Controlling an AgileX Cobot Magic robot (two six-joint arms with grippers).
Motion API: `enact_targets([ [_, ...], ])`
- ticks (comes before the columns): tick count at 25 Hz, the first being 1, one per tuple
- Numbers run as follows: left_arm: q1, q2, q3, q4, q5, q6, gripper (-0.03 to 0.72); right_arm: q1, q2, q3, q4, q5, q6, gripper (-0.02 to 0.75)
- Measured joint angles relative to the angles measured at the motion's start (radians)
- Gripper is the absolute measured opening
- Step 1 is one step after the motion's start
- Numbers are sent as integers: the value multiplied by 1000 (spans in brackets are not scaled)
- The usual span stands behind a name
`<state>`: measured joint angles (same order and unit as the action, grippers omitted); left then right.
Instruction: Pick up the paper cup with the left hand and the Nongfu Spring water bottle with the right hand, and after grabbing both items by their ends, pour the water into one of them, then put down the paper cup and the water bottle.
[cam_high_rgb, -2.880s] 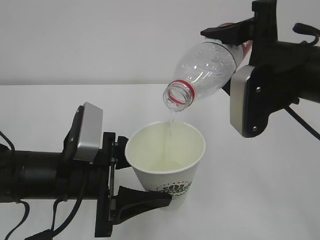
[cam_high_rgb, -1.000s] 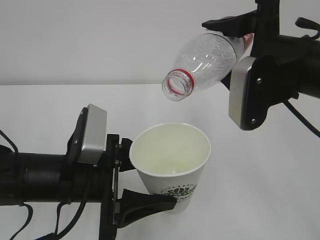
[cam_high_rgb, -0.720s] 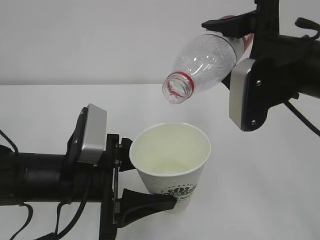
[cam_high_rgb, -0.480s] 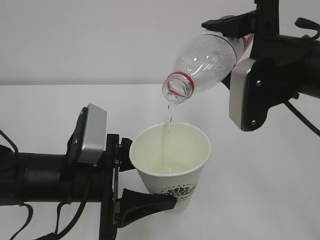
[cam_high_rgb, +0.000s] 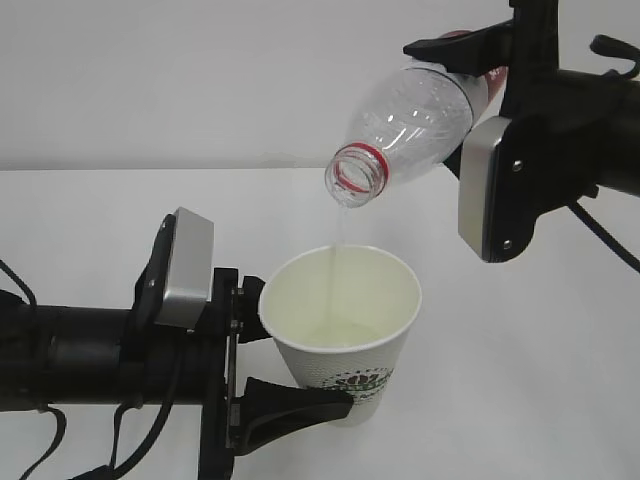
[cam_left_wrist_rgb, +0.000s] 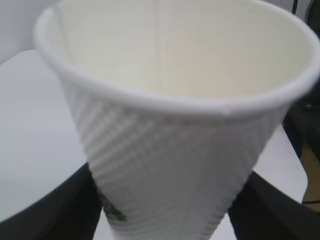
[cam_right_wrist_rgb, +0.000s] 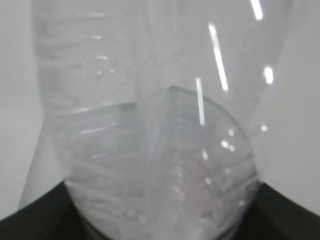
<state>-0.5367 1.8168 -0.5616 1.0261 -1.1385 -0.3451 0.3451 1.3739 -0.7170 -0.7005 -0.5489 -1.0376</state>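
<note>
The white paper cup (cam_high_rgb: 345, 345) stands upright just above the table, and my left gripper (cam_high_rgb: 320, 372) is shut on its lower part. In the left wrist view the cup (cam_left_wrist_rgb: 170, 145) fills the frame between the two black fingers (cam_left_wrist_rgb: 45, 210). My right gripper (cam_high_rgb: 465, 105) is shut on the base end of the clear Nongfu Spring water bottle (cam_high_rgb: 410, 120), which is tilted mouth-down above the cup. A thin thread of water (cam_high_rgb: 338, 235) falls from the red-ringed mouth into the cup. In the right wrist view the bottle (cam_right_wrist_rgb: 150, 125) is seen from its base.
The white table (cam_high_rgb: 530, 350) lies bare to the right of the cup and behind it. A plain white wall closes the back. The right arm's grey block (cam_high_rgb: 490, 190) hangs close to the cup's upper right.
A second ago no water was running. The bottle mouth dipped slightly, a stream started, and it has since thinned. Both arms and the cup have stayed in place.
</note>
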Motion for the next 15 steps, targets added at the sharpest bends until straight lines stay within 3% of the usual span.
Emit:
enact_targets([
  [15,0,0,0,0,1,0,534,0,0,0,1,0,-10,503],
])
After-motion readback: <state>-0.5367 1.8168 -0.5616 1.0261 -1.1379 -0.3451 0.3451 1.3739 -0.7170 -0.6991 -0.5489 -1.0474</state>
